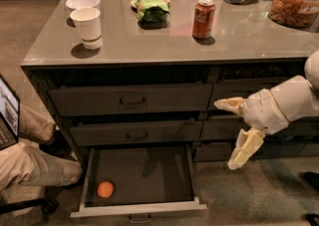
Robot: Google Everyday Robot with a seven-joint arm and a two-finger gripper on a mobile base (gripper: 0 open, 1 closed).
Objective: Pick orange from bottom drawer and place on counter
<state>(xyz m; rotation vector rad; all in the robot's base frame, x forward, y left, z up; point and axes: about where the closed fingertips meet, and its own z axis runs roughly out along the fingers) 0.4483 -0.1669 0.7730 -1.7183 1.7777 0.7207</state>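
Orange (105, 189) in bottom drawer (139, 207); end effector (232, 133) apart, right

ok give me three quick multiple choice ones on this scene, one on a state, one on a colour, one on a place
1. The gripper, off to the right of the open bottom drawer, is:
A. shut on a cup
B. open and empty
C. shut tight with nothing in it

2. The soda can on the counter is:
A. green
B. blue
C. red

3. The orange lies:
A. on the counter beside the soda can
B. in the front left corner of the bottom drawer
C. in the gripper

Answers:
1 B, since its fingers stand spread apart with nothing between them.
2 C, since the can's body is plainly red.
3 B, since it sits on the dark drawer floor close to the front rim at the left.
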